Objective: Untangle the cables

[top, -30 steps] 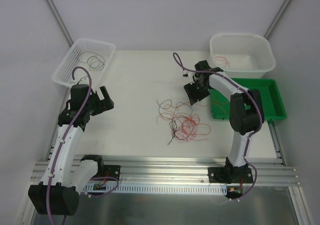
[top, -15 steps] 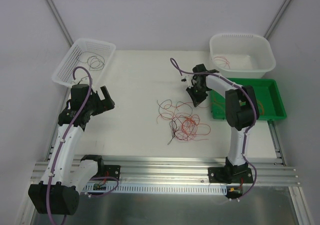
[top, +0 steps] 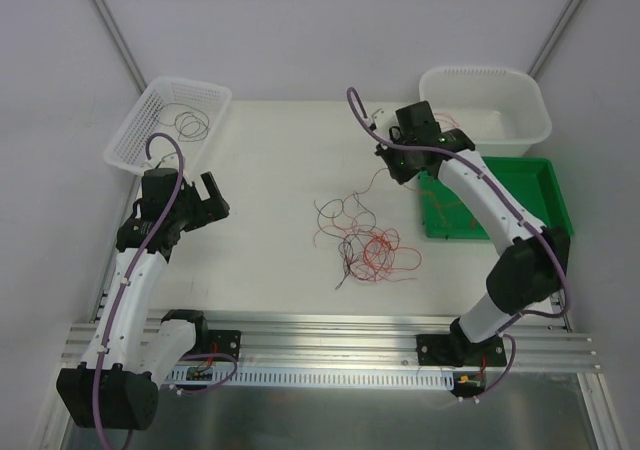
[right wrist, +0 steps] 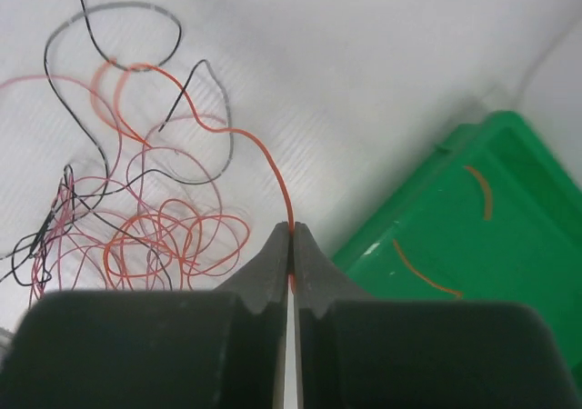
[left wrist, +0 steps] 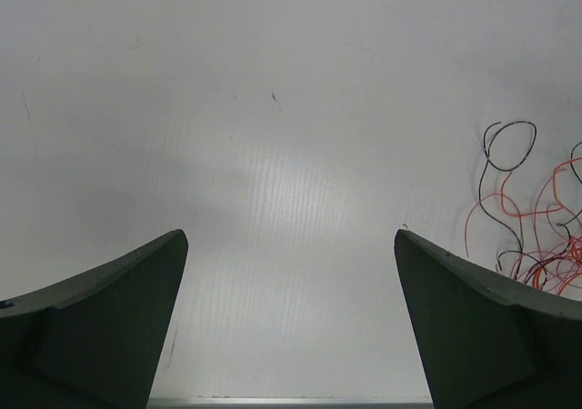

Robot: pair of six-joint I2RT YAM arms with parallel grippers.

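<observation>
- Top view first: the cables (top: 365,240), a loose tangle of hair-thin red, orange and dark wires, lie in the middle of the flat white desk (top: 280,170).
- The right end effector (top: 398,172) hangs over the desk just beyond the tangle, beside the shallow green plastic tray (top: 530,185). One thin strand runs up from the pile to its tips.
- The left end effector (top: 214,198) hovers well apart from the pile on the left, fingers spread wide, nothing between them.
- Back left, a white mesh plastic basket (top: 130,140) holds a few dark strands (top: 185,122). Back right, a white plastic tub (top: 530,120) holds some red strands (top: 447,123).
- Left wrist view: the two dark fingers (left wrist: 100,327) stand far apart over bare desk, and the edge of the cables (left wrist: 532,236) curls in at the right, untouched.
- Right wrist view: here's the grip! The right end effector (right wrist: 291,238) is pressed together on a single orange cable (right wrist: 238,136), which arcs from the fingertips back down into the tangle (right wrist: 136,232).
- The green tray (right wrist: 509,245) sits just to the right of the fingers, with short orange pieces (right wrist: 426,274) lying inside it.
</observation>
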